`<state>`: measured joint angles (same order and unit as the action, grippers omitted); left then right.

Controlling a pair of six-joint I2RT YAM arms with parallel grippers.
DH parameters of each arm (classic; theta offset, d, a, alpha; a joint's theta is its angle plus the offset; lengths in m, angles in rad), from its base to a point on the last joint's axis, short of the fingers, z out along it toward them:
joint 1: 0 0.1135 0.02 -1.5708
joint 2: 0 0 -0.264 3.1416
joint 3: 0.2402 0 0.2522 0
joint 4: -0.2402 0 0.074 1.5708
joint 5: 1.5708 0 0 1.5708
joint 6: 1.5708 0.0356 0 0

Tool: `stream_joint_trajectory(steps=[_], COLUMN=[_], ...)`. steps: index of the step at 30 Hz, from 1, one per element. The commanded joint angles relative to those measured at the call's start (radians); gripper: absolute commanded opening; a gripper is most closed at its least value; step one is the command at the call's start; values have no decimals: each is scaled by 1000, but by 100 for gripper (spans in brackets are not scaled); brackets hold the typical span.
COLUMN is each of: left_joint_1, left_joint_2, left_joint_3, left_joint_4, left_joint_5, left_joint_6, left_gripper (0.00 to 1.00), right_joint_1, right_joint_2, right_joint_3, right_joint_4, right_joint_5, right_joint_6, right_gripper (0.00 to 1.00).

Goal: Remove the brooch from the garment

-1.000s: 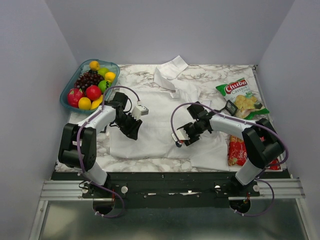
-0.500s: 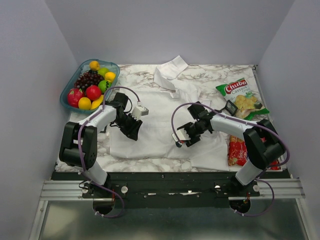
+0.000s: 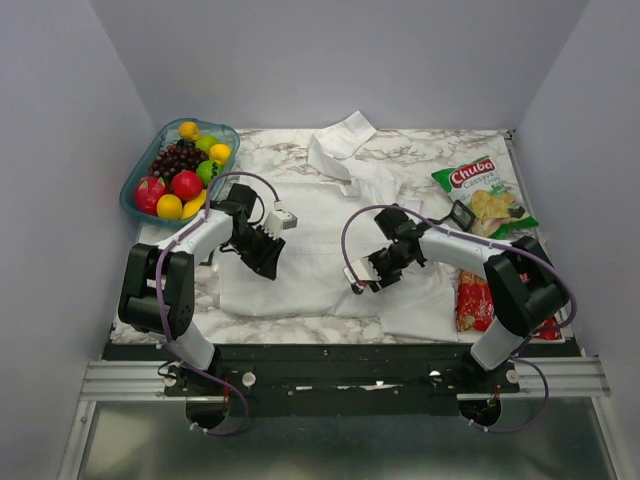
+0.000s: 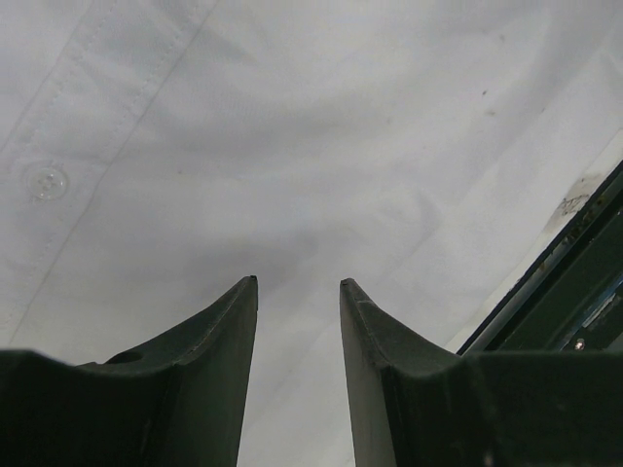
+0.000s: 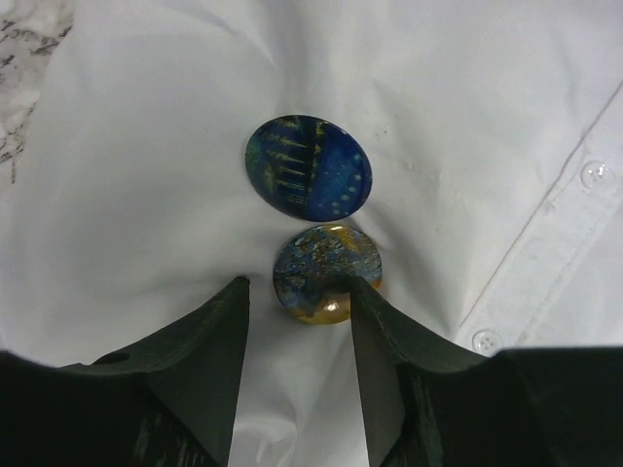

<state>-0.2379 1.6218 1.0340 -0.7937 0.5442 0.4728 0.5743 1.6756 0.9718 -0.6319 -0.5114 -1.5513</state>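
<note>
The garment [image 3: 320,240], a white wrinkled shirt, lies spread over the marble table. In the right wrist view the brooch [image 5: 308,167], a round dark-blue pin, sits on the cloth [image 5: 146,175] just ahead of my fingertips. Directly below it lies a second round pin [image 5: 326,268], blue and amber. My right gripper [image 5: 297,282] is open around this lower pin: the right finger covers its right edge and the left finger stands clear of it. My left gripper [image 4: 298,282] is open over plain shirt cloth [image 4: 292,117] with nothing between its fingers. From above, it [image 3: 268,262] rests on the shirt's left side.
A blue bowl of fruit [image 3: 135,195] stands at the back left. A green chips bag [image 3: 480,190], a small black frame [image 3: 461,215] and a red packet [image 3: 472,300] lie to the right. The table's dark front edge [image 4: 574,282] shows beside the left gripper.
The right gripper's jaws widened slightly, then narrowed again, and its wrist shifted a little. The left arm has not moved.
</note>
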Motion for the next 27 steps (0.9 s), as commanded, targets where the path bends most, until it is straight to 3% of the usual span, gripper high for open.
stream_joint_trajectory(steps=[1,6,12,22,27], left_joint_1=[2,2,2,2,2], left_joint_2=[7,10,35,39,30], left_joint_3=[20,28,43,58,40], left_joint_4=[2,4,11,10,14], left_joint_5=[37,33,43,53,49], left_joint_6=[-13,-11,-23,-36,-33], left_gripper=[48,48,48,48,48], right_joint_1=[1,1,1,1,2], right_joint_2=[-43,-105,-145,-56,-83], right_joint_3=[-67,-56,-47,1,-2], right_joint_4=[170,302,285,235,132], right_joint_5=[13,33,-1,30,-35], right_joint_6=[94,201,214,237,211], right_gripper=[47,41,41,41,56])
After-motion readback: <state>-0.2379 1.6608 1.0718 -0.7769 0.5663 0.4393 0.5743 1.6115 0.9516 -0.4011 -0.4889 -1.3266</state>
